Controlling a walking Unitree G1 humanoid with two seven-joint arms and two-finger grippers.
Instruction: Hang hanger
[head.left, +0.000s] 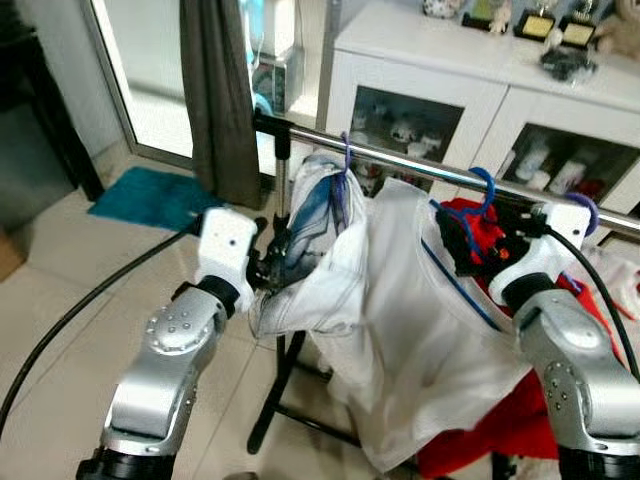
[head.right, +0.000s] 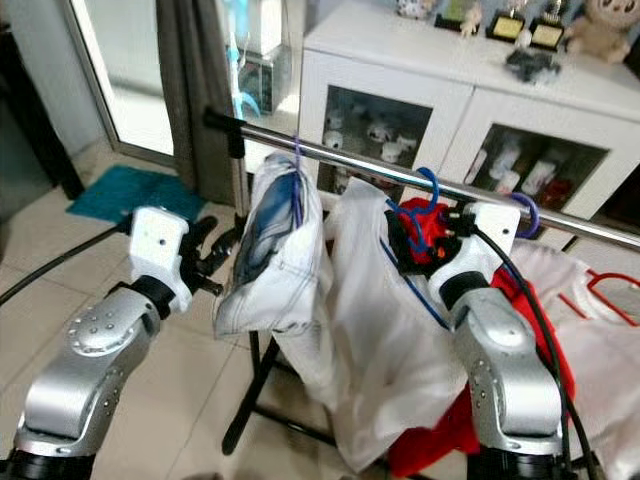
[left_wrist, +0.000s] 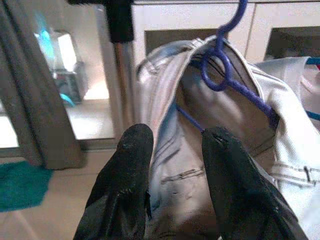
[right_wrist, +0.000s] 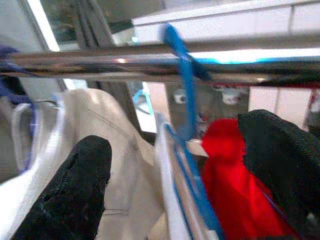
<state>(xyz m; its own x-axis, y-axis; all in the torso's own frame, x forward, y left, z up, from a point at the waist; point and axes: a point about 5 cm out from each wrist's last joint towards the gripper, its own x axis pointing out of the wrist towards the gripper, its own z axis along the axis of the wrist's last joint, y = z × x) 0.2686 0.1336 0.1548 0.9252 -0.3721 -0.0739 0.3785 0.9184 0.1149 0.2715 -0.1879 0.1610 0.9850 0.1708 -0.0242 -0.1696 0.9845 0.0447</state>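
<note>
Curtain (head.left: 218, 95) and teal mat (head.left: 152, 196) mark the far left, beside the glass door. Left gripper (head.left: 268, 268) sits at the left edge of a white-and-blue garment (head.left: 320, 250), its fingers (left_wrist: 122, 185) spread to a moderate gap with the cloth beyond their tips and nothing between them. That garment hangs on a purple hanger (left_wrist: 220, 65) whose hook rests over the chrome rail (head.left: 420, 165) near the rail's black end post (head.left: 283, 150). Next along is a white shirt (head.left: 420, 320), then a red garment (head.left: 480, 235); the blue hanger (right_wrist: 182, 85), the task's thing as judged here, already has its hook over the rail, seen clearly in the right wrist view. Right gripper (head.left: 470, 245) sits just below the rail at that hook, fingers (right_wrist: 75, 195) wide apart on either side of the hanger neck and not closed on it. A white cabinet (head.left: 470, 70) with glass doors stands behind. Judged risks: the hook appears to sit shallow on the rail, so a withdrawing finger catching the wire or the shirt collar could lift it off and drop the clothes; the left fingers dragging cloth could slide the purple hanger toward the rail end; the arm cable (head.left: 590, 290) could snag a garment.
</note>
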